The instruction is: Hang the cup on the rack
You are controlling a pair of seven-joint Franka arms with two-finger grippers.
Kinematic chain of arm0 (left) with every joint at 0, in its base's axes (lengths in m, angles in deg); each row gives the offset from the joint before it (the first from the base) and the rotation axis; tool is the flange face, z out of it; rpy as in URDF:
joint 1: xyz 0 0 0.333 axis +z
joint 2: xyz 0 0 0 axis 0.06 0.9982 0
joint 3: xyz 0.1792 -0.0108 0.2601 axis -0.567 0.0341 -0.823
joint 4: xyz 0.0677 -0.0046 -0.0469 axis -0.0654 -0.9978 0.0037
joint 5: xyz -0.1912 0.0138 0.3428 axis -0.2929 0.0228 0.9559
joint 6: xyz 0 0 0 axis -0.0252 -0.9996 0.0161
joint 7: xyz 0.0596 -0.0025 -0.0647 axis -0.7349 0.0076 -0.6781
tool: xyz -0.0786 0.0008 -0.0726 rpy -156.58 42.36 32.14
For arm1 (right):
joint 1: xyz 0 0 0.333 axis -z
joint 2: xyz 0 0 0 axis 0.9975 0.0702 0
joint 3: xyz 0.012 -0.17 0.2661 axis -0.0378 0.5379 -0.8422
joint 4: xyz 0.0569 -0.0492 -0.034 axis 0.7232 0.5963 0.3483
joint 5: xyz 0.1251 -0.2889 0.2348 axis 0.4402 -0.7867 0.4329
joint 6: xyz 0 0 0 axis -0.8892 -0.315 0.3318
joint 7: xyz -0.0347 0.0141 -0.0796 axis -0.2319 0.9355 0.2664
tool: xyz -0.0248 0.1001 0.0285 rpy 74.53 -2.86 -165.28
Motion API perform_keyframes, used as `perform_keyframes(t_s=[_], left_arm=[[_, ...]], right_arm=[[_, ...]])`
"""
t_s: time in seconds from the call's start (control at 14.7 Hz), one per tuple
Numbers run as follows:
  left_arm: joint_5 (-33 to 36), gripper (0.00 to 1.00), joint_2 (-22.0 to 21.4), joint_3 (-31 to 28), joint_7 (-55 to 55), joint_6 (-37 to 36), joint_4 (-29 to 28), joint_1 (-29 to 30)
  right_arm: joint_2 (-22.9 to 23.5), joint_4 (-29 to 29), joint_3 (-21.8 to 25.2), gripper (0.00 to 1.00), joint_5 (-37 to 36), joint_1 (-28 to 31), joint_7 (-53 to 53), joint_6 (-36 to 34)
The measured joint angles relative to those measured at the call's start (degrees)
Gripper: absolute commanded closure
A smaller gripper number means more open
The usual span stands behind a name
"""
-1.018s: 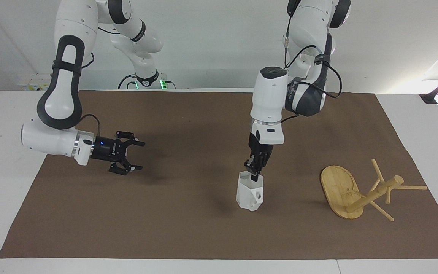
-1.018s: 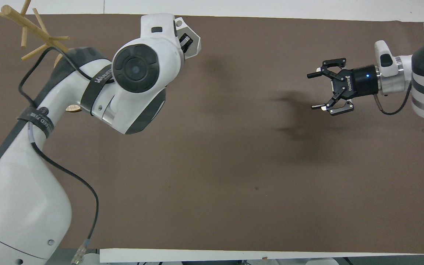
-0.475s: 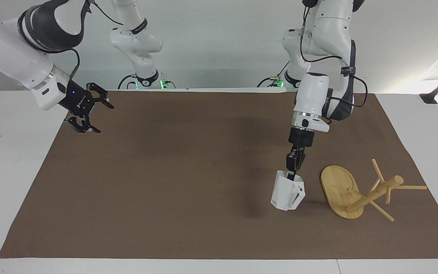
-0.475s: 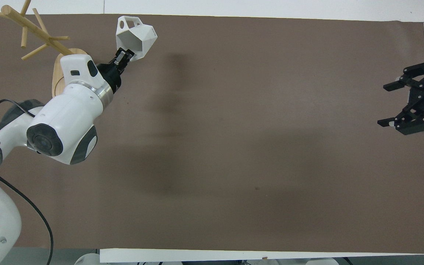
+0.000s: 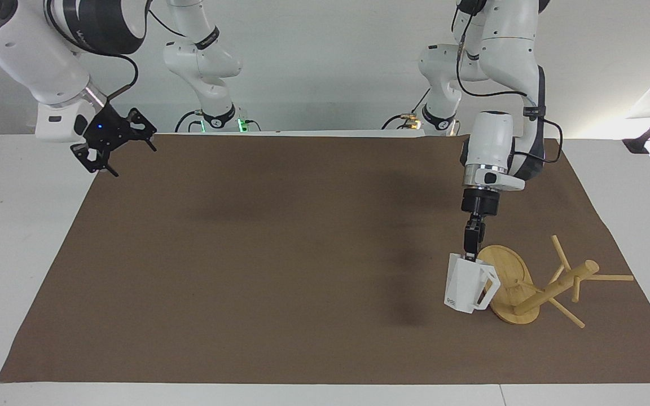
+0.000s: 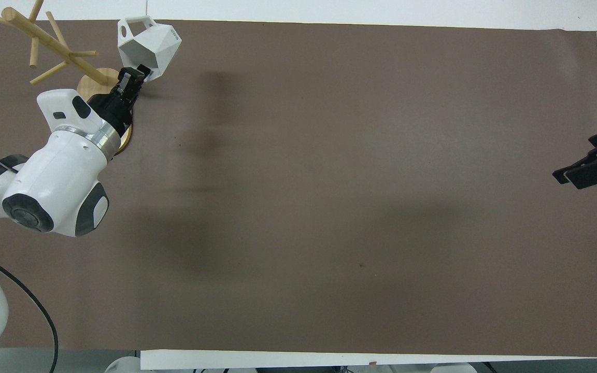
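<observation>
A white wall stands at the robots' end of a white table [image 5: 14, 237] covered by a wide brown mat [image 5: 280, 254]. On the mat, at my left arm's end, the rack [image 5: 519, 285] stands upright: its oval base lies flat, its post rises off the mat and its thin pegs splay out toward the table's end. My left gripper [image 5: 471, 248] hangs over the mat just beside that flat base, fingers pinched on the rim wall of the cup [image 5: 468, 287], one inside and one outside. The cup hangs below them, off the mat as far as I can judge, tilted a little, with its angular loop handle turned toward the rack base and very near it; whether they touch I cannot tell. I judge the cup light, stiff and hollow, its smooth plastic facets slippery, so a pinch across a flat facet of the rim suits it and leaves the handle loop free for a peg. The rack looks light too and would slide or tip if nudged. My right gripper [image 5: 112, 144] is moving away with fingers spread wide and nothing in them, over the mat's edge at the right arm's end.
</observation>
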Motion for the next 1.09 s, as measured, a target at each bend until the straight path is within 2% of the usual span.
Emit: perform_keyframes(t_s=[0.14,0.27,0.54,1.09], left_arm=[[0.0,1.0,-0.1,0.0,0.02,0.03,-1.28,0.61],[0.0,1.0,-0.37,-0.01,0.08,0.23,-2.63,1.29],[0.0,1.0,-2.06,-0.02,0.11,0.45,-4.83,2.9],[3.31,1.0,-3.76,0.17,0.27,0.46,-6.65,7.65]], right_arm=[[-0.14,-3.22,-0.05,0.0,-2.83,0.01,10.3,-4.15],[-0.6,-5.84,-0.15,0.0,-5.34,-0.19,16.29,-6.11],[-1.14,-6.59,3.13,0.0,-6.4,-4.05,25.7,-7.23],[-1.19,-5.51,4.15,0.0,-6.4,-5.7,29.05,-7.27]])
